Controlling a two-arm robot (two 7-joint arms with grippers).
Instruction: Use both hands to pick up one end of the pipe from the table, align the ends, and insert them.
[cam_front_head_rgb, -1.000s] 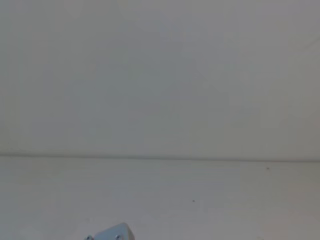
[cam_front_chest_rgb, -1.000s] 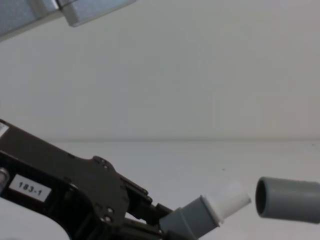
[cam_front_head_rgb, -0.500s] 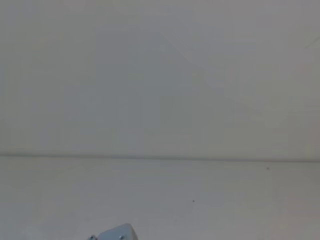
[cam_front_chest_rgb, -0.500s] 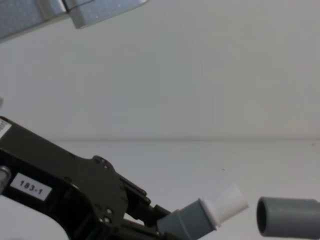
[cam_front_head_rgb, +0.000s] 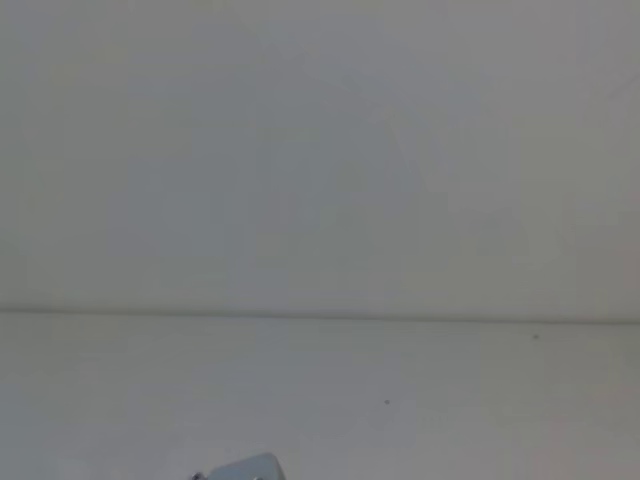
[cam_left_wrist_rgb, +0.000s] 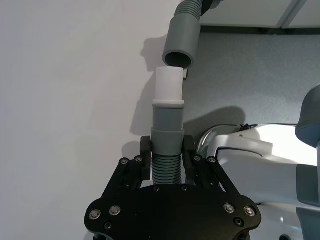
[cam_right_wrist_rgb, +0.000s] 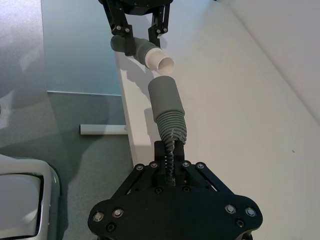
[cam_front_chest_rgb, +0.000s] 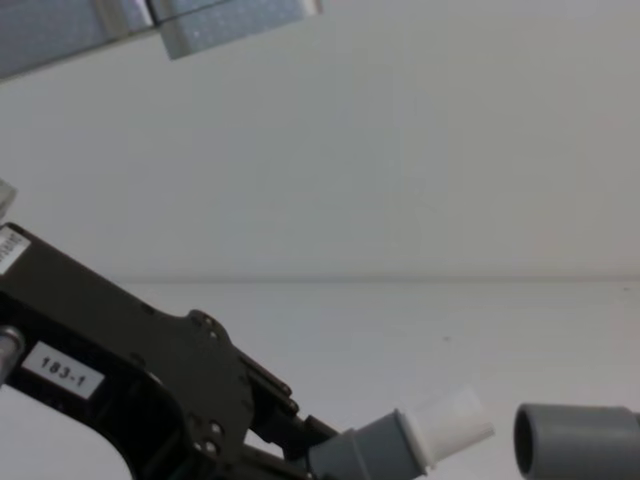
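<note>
Holding the white-tipped cuff (cam_left_wrist_rgb: 167, 127) of the pipe (cam_left_wrist_rgb: 165, 167): the left gripper (cam_left_wrist_rgb: 166, 150), its fingers (cam_left_wrist_rgb: 145, 155) clamped on the rear of the smooth grey cuff; in the chest view this gripper (cam_front_chest_rgb: 285, 440) enters from the lower left, bearing a white "183-1" label (cam_front_chest_rgb: 60, 372), with the cuff (cam_front_chest_rgb: 395, 450) angled up and to the right, raised above the table (cam_front_chest_rgb: 400, 330); white tip (cam_front_chest_rgb: 450, 422) pointing toward the open cuff (cam_front_chest_rgb: 575, 440) at the lower right edge, the two near but apart, not yet inserted.

Right gripper (cam_right_wrist_rgb: 170, 160): fingers closed on the ribbed part of the pipe (cam_right_wrist_rgb: 172, 130) behind the plain grey cuff (cam_right_wrist_rgb: 165, 97); the cuff's open mouth faces the white tip (cam_right_wrist_rgb: 161, 61), just beside it with a small gap, the two slightly out of line; the left gripper (cam_right_wrist_rgb: 137, 30) shows farther off in this view.

Left wrist view: plain cuff (cam_left_wrist_rgb: 181, 42) just beyond the white tip (cam_left_wrist_rgb: 168, 84), mouth toward it, offset a little to one side.

Head view: table (cam_front_head_rgb: 400, 400), white, meeting a pale wall (cam_front_head_rgb: 320, 150); a silver-grey arm part (cam_front_head_rgb: 245, 468) at the bottom edge.
</note>
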